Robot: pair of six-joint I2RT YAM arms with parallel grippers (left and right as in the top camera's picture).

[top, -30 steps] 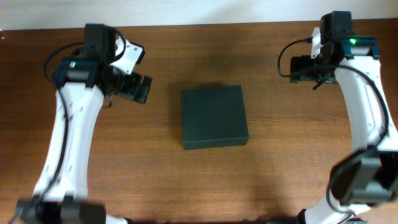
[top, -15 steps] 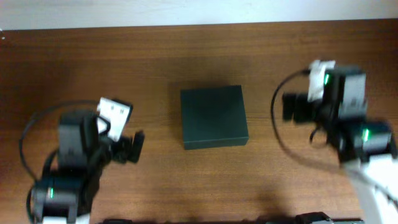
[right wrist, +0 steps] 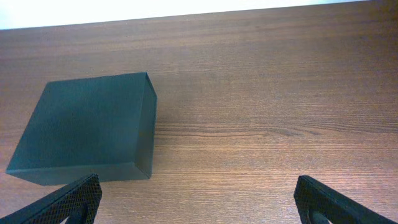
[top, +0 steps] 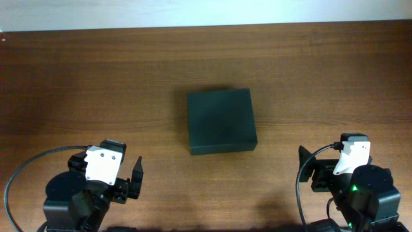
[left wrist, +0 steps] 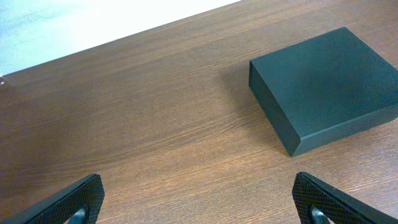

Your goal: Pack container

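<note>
The dark green container (top: 221,121) lies closed and flat at the middle of the wooden table. It also shows in the left wrist view (left wrist: 326,87) at the upper right and in the right wrist view (right wrist: 87,127) at the left. My left gripper (top: 136,175) is open and empty at the near left, well apart from the container; in its wrist view (left wrist: 199,202) the two fingertips stand wide apart over bare wood. My right gripper (top: 304,166) is open and empty at the near right, its fingertips (right wrist: 199,202) also wide apart.
The wooden table (top: 206,58) runs to a pale far edge at the top of the overhead view. Both arm bases sit at the near edge, left and right.
Both arms have drawn back from the far side of the table to the near edge, left and right. The container has not moved.
</note>
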